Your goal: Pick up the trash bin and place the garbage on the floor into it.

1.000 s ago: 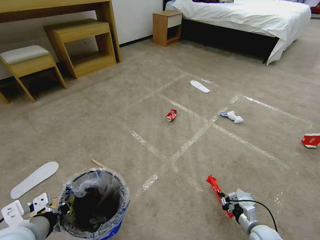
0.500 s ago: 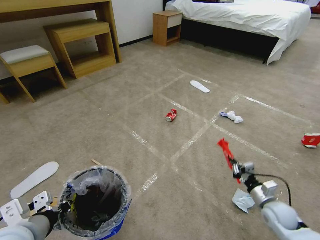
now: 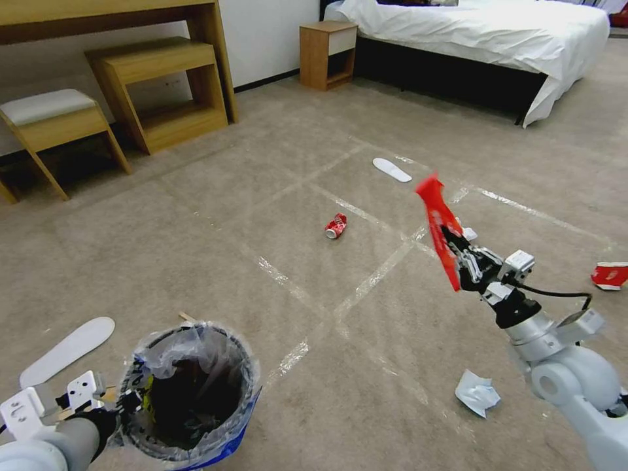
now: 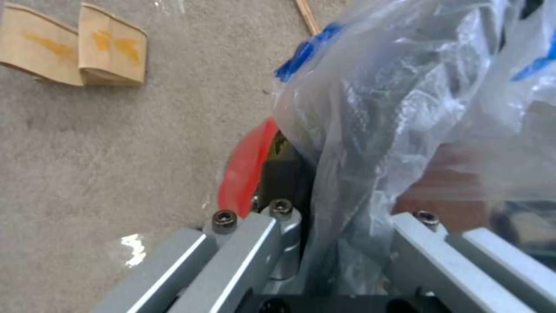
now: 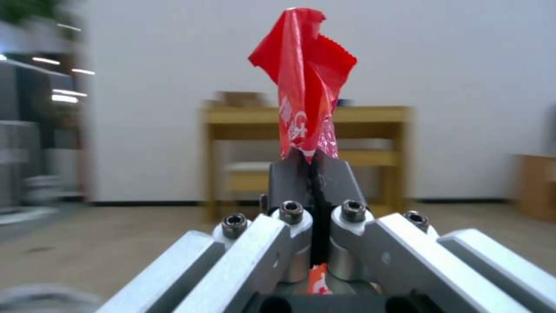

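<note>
right gripper (image 3: 453, 243) clamps red wrapper (image 3: 437, 219) aloft; left gripper (image 3: 127, 405) pinches trash bin (image 3: 190, 399) rim | crushed can (image 3: 335, 226), paper (image 3: 477, 392) lie between

- Bin (image 3: 190, 392): round, blue band, red base, clear bag crinkled over rim, upright, gripped at its rim
- Red wrapper (image 3: 438, 219): pinched upright, off the floor (image 3: 196, 261)
- Crushed can (image 3: 335, 226), two insoles (image 3: 65, 350) (image 3: 392, 169), crumpled paper (image 3: 477, 392), carton (image 3: 610, 275): scattered on the carpet
</note>
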Available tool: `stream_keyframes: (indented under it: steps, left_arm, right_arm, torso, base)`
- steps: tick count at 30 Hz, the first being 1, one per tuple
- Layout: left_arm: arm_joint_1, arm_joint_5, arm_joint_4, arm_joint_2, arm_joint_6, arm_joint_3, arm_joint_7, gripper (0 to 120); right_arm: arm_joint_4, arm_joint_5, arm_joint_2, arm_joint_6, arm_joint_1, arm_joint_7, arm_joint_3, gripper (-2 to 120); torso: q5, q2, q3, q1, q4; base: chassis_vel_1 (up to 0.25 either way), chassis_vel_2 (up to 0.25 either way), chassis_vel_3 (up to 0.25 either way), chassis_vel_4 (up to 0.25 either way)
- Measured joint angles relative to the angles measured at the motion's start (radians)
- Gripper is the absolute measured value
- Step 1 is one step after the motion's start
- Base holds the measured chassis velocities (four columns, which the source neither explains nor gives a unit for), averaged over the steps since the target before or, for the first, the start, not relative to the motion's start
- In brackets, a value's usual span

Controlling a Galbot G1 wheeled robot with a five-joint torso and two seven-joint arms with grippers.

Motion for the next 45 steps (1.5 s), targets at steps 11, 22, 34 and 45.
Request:
stream_keyframes:
  steps: [11, 22, 34, 45]
  left_arm:
    - [-0.006, -0.001, -0.001, -0.012, 0.0, 0.004, 0.0, 0]
    - [-0.008, 0.003, 0.011, -0.016, 0.0, -0.001, 0.001, 0]
    - [-0.018, 0.007, 0.03, -0.025, 0.0, -0.006, 0.002, 0]
    - [-0.026, 0.021, 0.042, -0.037, 0.0, 0.002, 0.008, 0]
  right_arm:
    - [0.029, 0.034, -0.015, -0.073, 0.178, -0.158, -0.326, 0]
    - [-0.15, 0.062, 0.066, -0.074, 0.511, -0.203, -0.637, 0]
    - [-0.308, 0.073, 0.239, -0.074, 0.804, -0.195, -0.933, 0]
    - [-0.408, 0.058, 0.348, -0.072, 0.857, -0.202, -1.08, 0]
  torso:
    - [0.0005, 0.0, 0.0, 0.0, -0.0001]
    - [0.0003, 0.0, 0.0, 0.0, -0.0002]
    - [0.0004, 0.0, 0.0, 0.0, 0.0001]
    - [0.0003, 0.0, 0.0, 0.0, -0.0001]
  base:
    - [0.0, 0.0, 0.0, 0.0]
    - [0.0, 0.0, 0.0, 0.0]
    - [0.0, 0.0, 0.0, 0.0]
    - [0.0, 0.0, 0.0, 0.0]
